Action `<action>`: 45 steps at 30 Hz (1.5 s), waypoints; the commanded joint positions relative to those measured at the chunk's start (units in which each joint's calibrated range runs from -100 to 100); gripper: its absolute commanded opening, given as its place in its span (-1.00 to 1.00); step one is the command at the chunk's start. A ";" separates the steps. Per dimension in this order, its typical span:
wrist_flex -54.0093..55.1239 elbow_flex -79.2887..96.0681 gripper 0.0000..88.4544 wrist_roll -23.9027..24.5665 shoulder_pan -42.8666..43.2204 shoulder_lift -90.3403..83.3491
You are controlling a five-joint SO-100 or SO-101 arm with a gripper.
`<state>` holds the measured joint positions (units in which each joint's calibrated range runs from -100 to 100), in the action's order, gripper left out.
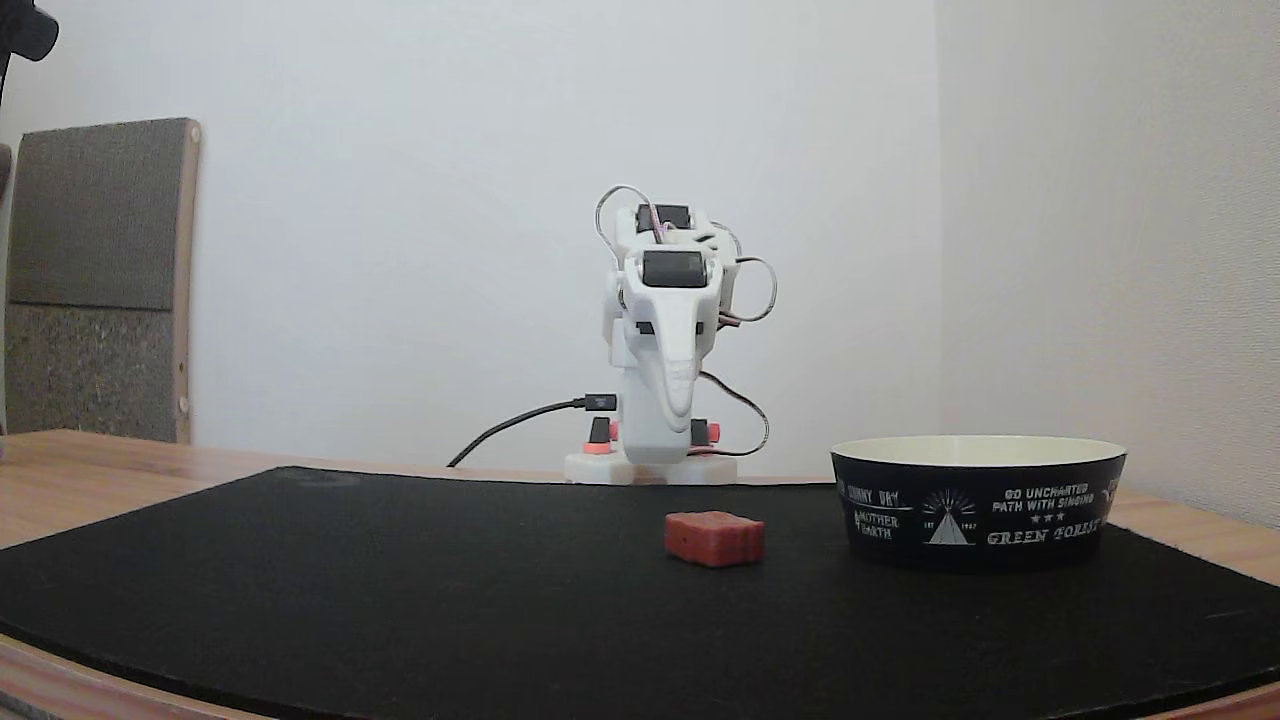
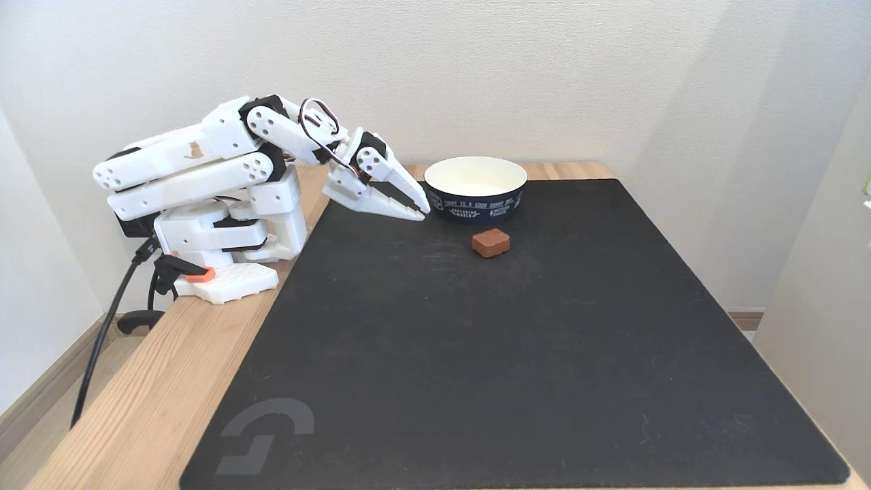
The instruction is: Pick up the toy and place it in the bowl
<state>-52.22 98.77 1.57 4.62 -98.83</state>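
Observation:
The toy, a small red block [image 1: 714,538] [image 2: 491,242], lies flat on the black mat just in front of the bowl. The black bowl with a cream inside [image 1: 977,500] [image 2: 475,188] stands on the mat near the wall; nothing shows inside it. My white gripper [image 2: 416,212] [image 1: 680,415] reaches out away from the arm's base, its tips low over the mat just beside the bowl, a short way from the toy. Its fingers are together and hold nothing.
The black mat [image 2: 517,354] covers most of the wooden table [image 2: 156,401]. The arm's base [image 2: 224,272] and its cables sit on the bare wood. A grey padded board [image 1: 100,280] leans against the wall. A wall runs close behind the bowl.

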 commanded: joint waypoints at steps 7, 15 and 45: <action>-1.21 0.69 -0.91 -0.32 0.27 -0.75; -1.21 0.69 -0.91 -0.32 0.27 -0.75; -1.21 0.69 -0.45 -0.32 0.36 -0.75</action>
<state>-53.23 98.77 1.57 4.70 -98.83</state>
